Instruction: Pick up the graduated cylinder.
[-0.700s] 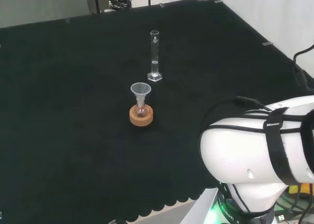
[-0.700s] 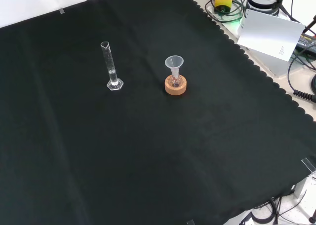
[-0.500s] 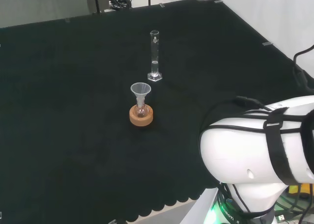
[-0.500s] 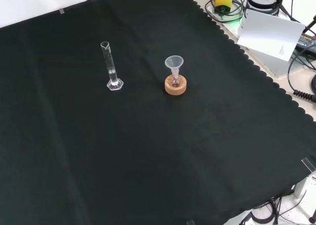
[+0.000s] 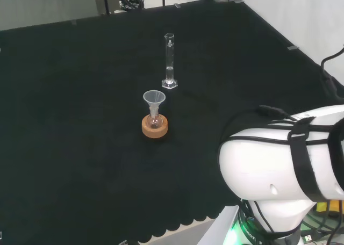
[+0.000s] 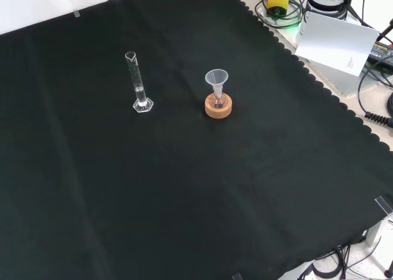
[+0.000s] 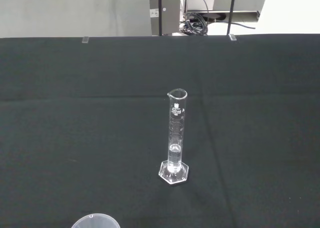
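Observation:
A clear glass graduated cylinder stands upright on its hexagonal foot on the black cloth, a little liquid at its bottom. In the front view the cylinder stands left of the flask, and in the wrist view the cylinder stands some way off from the camera, untouched. Nearer the arm in the head view, a small flask with a clear funnel in its neck rests on a cork ring.
The arm's white links rise at the head view's lower right. The flask on its cork ring stands right of the cylinder in the front view. Cables and a white box lie beyond the cloth's scalloped edge at the front view's upper right.

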`<state>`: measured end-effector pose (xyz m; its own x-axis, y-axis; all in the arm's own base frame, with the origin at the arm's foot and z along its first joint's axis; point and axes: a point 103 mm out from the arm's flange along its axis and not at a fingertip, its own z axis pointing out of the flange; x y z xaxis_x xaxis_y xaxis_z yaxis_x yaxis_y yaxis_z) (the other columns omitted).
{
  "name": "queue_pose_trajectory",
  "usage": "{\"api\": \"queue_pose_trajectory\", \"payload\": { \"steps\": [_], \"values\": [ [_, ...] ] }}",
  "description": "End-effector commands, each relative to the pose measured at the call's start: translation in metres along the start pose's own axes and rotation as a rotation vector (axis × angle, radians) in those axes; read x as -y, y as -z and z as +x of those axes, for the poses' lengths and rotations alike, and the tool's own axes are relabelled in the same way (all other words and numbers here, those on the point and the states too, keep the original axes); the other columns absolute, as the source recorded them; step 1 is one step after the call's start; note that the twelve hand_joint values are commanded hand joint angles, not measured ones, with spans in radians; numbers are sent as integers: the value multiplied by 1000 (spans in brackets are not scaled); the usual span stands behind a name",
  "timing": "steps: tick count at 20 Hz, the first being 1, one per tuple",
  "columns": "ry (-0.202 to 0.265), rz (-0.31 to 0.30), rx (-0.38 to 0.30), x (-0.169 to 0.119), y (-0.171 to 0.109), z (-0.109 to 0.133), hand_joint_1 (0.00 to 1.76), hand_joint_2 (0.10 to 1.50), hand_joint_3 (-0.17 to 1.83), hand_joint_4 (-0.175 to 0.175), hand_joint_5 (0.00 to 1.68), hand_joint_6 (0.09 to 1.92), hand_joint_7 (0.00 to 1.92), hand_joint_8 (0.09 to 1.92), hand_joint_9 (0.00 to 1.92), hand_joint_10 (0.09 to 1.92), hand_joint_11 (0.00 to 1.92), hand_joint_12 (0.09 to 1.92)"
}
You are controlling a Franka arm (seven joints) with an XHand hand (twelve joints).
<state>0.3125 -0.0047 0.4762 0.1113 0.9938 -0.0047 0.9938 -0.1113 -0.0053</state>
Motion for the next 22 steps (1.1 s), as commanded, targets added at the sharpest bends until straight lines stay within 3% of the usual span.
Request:
{"api": "queue_pose_trajectory", "payload": {
  "steps": [1,9,16,22],
  "values": [
    [-31,8,-8,-9,-17,-11,74,1217,341,-15,187,87,0,404,144,619,72,1360],
    [-19,-3,-70,-47,-73,-36,181,1187,306,-29,241,87,51,451,205,638,102,1368],
    [38,7,-178,-107,-141,-55,301,1148,284,-37,271,87,76,498,248,644,131,1364],
    [89,19,-231,-152,-185,-68,371,1085,267,-37,276,87,115,551,287,651,147,1363]
  ]
}}
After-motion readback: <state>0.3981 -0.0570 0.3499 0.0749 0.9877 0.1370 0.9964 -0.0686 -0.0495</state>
